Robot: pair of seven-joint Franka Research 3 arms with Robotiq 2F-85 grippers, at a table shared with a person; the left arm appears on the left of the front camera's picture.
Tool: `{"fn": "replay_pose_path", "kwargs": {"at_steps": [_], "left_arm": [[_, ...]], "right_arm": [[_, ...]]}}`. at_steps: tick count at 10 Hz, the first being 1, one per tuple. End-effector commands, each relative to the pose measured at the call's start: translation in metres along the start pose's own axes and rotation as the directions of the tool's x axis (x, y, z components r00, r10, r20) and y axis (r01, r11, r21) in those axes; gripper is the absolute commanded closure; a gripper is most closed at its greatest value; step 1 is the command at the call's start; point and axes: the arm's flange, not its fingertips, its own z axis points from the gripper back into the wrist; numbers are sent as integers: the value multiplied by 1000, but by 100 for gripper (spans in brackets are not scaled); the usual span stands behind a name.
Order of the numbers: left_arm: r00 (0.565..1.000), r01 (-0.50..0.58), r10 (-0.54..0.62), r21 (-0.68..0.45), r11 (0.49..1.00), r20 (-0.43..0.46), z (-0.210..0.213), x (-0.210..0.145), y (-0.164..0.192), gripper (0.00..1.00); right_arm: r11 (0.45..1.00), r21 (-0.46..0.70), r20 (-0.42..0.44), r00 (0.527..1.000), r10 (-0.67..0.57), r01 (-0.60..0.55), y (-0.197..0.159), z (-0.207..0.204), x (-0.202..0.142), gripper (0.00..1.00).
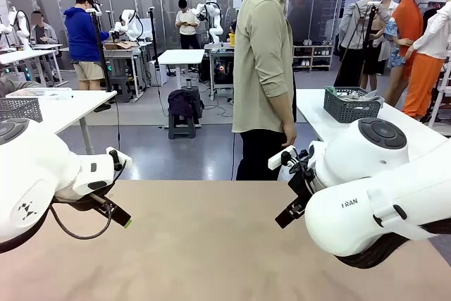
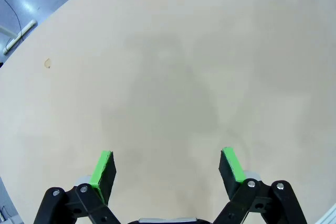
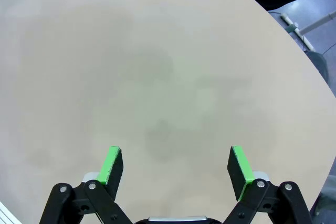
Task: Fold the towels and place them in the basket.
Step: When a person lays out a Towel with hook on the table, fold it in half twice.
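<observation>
Zero done so far, judging by the layout: waiting on towels, not yet lying on the table (image 1: 211,259). Spotting the basket (image 1: 350,107) way off on a white side table (image 1: 313,112) to the right of the person (image 1: 262,68), well apart from both grippers, so probably needing it brought closer before any placing.

Doing this step well, imo: leaving the middle free for laying a towel flat, then pinching the two corners of one short edge, lifting low and carrying them across evenly to avoid a skewed fold.

Pose-wise: tucking the left arm (image 1: 39,174) and right arm (image 1: 373,202) in from the sides, wrists tipping down and inward. Holding the left gripper (image 2: 167,156) over the bare tabletop, jaws spread wide, gripping nothing. Holding the right gripper (image 3: 175,153) the same way, wide apart and empty.
</observation>
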Motion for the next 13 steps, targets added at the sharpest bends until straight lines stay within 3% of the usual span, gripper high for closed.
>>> {"fn": "replay_pose_path", "kwargs": {"at_steps": [1,5,8,10,13], "left_arm": [[1000,0,0,0,1000,0,0,0,0,0],[1000,11,-11,-40,999,6,21,11,0,0],[998,64,-63,-90,994,18,95,46,-8,0],[995,97,-95,-57,994,34,160,61,-18,0],[991,125,-120,-101,987,59,231,49,-9,0]], "right_arm": [[1000,1,0,1000,-3,3,0,0,0,0],[999,33,11,1000,-6,6,-1,24,2,0],[999,47,5,1000,18,-18,-1,102,15,0],[999,35,-12,1000,17,-17,5,170,17,0],[996,85,32,999,15,-18,-2,228,-2,0]]}}
